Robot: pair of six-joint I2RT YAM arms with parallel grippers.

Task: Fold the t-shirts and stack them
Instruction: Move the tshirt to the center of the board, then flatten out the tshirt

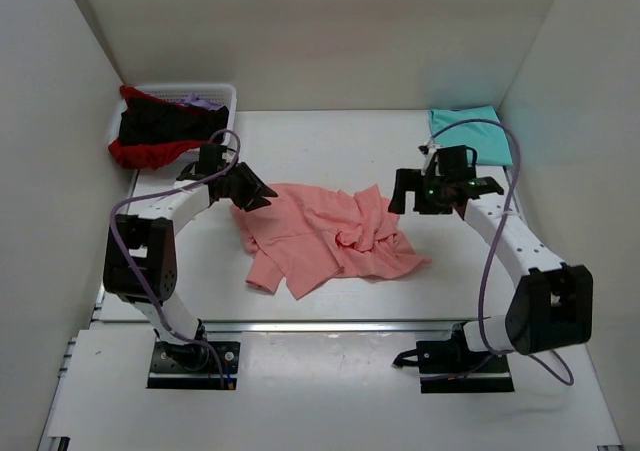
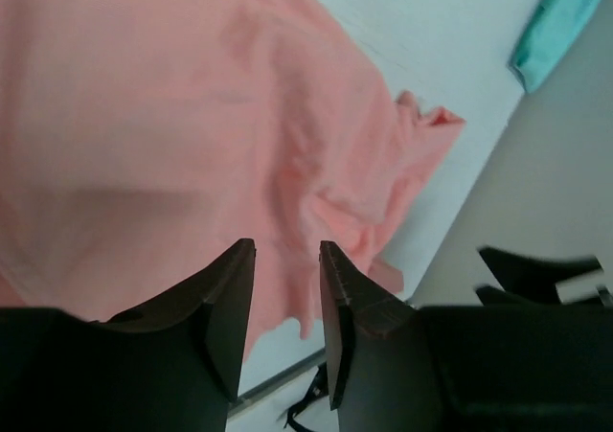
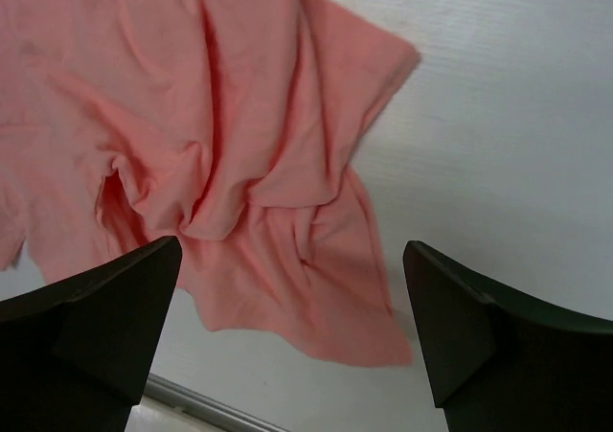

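A salmon-pink t-shirt lies crumpled in the middle of the table; it also shows in the left wrist view and the right wrist view. A folded turquoise t-shirt lies at the back right, also seen in the left wrist view. Black, red and lilac shirts sit in the basket. My left gripper hovers over the pink shirt's left edge, open a little and empty. My right gripper is wide open and empty above the shirt's right edge.
A white slatted basket stands at the back left against the wall. White walls close in the table on the left, back and right. A metal rail runs along the table's near edge.
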